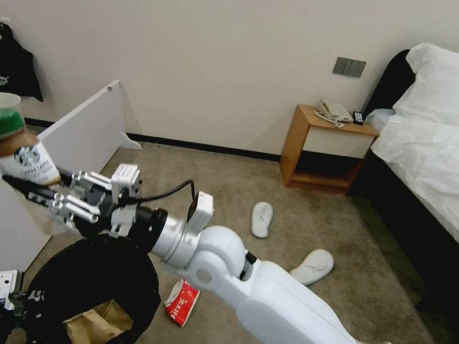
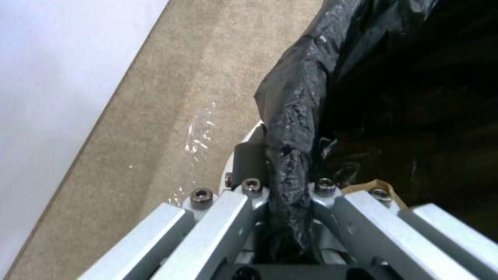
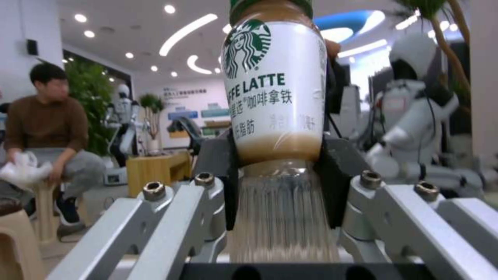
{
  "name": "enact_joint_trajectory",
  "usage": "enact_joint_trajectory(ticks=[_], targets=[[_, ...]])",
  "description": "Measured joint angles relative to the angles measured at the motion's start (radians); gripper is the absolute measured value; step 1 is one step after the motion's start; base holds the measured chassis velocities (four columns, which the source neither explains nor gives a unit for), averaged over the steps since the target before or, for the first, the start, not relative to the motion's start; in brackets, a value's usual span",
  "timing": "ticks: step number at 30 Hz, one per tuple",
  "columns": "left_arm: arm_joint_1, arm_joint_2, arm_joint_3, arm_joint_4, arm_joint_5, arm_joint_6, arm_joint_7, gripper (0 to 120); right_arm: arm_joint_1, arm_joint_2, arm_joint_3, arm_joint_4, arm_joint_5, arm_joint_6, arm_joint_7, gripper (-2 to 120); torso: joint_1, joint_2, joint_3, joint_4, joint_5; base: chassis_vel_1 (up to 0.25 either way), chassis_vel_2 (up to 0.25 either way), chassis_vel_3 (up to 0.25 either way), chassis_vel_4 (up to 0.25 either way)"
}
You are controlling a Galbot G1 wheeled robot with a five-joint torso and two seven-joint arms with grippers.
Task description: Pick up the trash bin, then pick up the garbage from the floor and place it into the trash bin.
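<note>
My right gripper has its jaws closed snug on the lower part of a small bottle, a coffee latte with a green cap; the dark pads press its sides just under the label. In the head view that bottle tilts up and away to my left, held above and a little beyond the far rim of the trash bin. Behind the right gripper the wrist runs level, then the arm reaches across my front from low on my right, elbow bent over the carpet.

My left gripper is clamped on the bin's rim, black bag pinched between its jaws, and it sits low at my left with the bin hanging beside it. A brown cardboard scrap lies inside the bin.

On the carpet, a red-and-white wrapper lies just beside the bin, under my right forearm. Two white slippers lie farther out, toward the bed, apart from each other. A wooden nightstand stands against the wall
</note>
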Motion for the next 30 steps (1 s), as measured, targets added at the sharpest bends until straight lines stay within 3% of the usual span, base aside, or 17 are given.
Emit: enact_joint_trajectory(ticks=[17,30], targets=[[0.007,0.016,-0.026,0.000,-0.071,0.000,-0.016,2,-0.133,-0.098,0.027,-0.043,-0.086,0.009,-0.002,28,0.000,0.000,0.000,0.0002,0.0001,0.000,0.000,0.000,0.000],[0.004,0.018,-0.017,-0.006,-0.103,0.000,-0.030,2,-0.189,-0.134,0.041,-0.082,-0.126,0.019,-0.008,28,0.000,0.000,0.000,0.0002,0.0002,0.000,0.000,0.000,0.000]])
